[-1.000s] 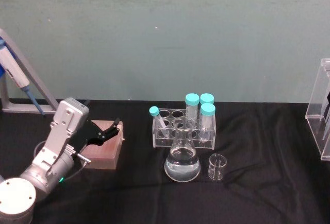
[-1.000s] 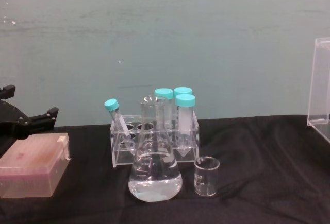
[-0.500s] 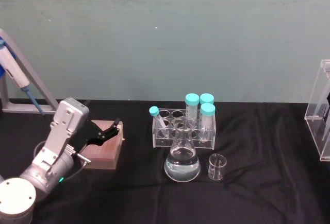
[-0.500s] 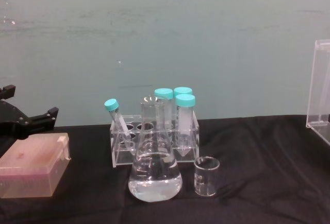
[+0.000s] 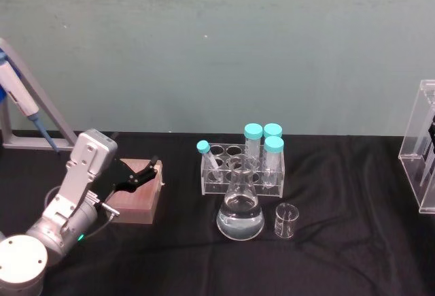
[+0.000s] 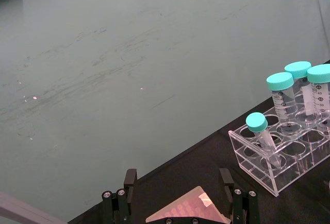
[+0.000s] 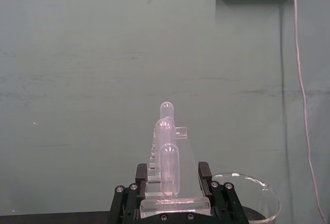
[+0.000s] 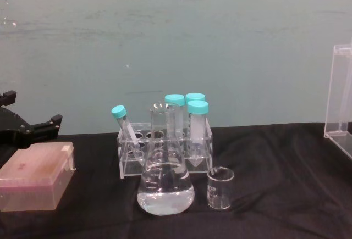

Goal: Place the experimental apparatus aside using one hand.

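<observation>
The tall acrylic stand (image 5: 423,148) is at the far right edge of the table, also seen in the chest view (image 8: 339,99). My right gripper (image 7: 173,178) is shut on its base, and plastic pipettes (image 7: 168,159) rise between the fingers. The conical flask (image 5: 240,213) with clear liquid stands at the table's middle, with the small beaker (image 5: 286,220) just to its right. The chest view has the flask (image 8: 165,181) and beaker (image 8: 220,188) side by side. My left gripper (image 5: 141,172) hangs open over a pink box at the left.
A clear tube rack (image 5: 242,168) with teal-capped tubes stands right behind the flask. The pink tip box (image 5: 137,199) lies under my left gripper. A pipette on a grey stand (image 5: 24,102) is at the far left. A glass rim (image 7: 247,195) shows beside the right gripper.
The acrylic stand has shifted slightly left and down at the right edge. The left arm, flask and beaker have not moved.
</observation>
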Controlling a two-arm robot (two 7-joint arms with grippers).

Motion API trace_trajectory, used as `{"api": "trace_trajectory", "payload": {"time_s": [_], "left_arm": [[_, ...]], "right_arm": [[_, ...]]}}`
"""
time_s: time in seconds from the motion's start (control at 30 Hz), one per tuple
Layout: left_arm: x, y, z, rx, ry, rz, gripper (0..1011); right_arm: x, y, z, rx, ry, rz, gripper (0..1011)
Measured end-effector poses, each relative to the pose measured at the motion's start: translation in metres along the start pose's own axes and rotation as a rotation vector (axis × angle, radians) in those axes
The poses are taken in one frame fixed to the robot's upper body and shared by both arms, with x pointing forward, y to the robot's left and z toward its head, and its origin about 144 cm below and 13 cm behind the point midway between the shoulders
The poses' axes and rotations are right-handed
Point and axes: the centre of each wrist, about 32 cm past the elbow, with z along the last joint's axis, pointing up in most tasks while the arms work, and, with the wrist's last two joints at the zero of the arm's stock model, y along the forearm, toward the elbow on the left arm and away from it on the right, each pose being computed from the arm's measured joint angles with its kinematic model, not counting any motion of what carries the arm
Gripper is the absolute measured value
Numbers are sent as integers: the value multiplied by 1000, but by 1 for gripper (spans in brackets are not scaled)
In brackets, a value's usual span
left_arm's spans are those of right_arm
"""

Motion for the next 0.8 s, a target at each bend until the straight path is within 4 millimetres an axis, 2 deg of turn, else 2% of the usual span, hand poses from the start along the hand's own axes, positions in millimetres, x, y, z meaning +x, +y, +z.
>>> {"api": "trace_trajectory", "payload": {"time_s": [0.8], "left_arm": [[0, 0, 0, 0, 0, 0, 1000]], "right_arm": [[2, 2, -2, -28, 12, -18, 609]]}}
